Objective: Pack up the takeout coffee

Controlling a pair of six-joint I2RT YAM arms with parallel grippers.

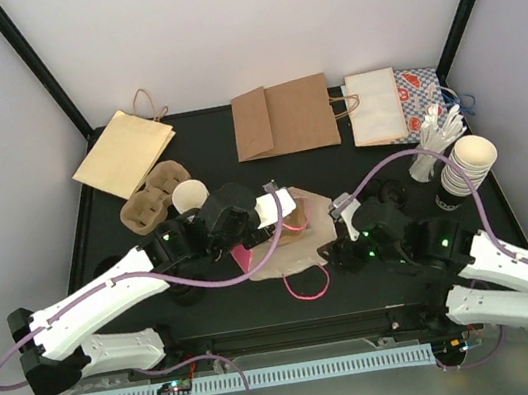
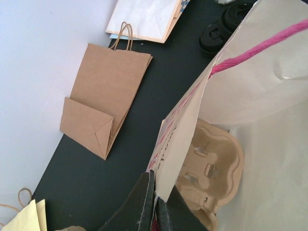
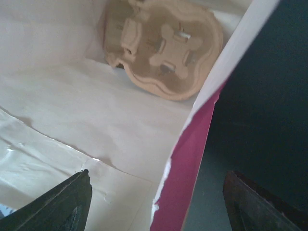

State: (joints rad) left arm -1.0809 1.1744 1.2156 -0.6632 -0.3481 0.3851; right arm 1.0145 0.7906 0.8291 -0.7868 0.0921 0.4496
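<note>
Takeout coffee (image 1: 189, 196) sits left of left end effector (image 1: 268, 207), which is clamped on bag (image 1: 299, 252) edge.

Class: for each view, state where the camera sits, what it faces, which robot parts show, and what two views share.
Top: above and behind the bases, looking down on the table; left arm, right arm show.
Left wrist: on its arm, facing the bag rim in its shut jaws.
Right wrist: on its arm, facing into the bag between open jaws.
Shared: the tray, in both wrist views.

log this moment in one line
left gripper: shut on bag edge | right gripper: open at bag mouth | tray: inside bag | cup: outside bag
</note>
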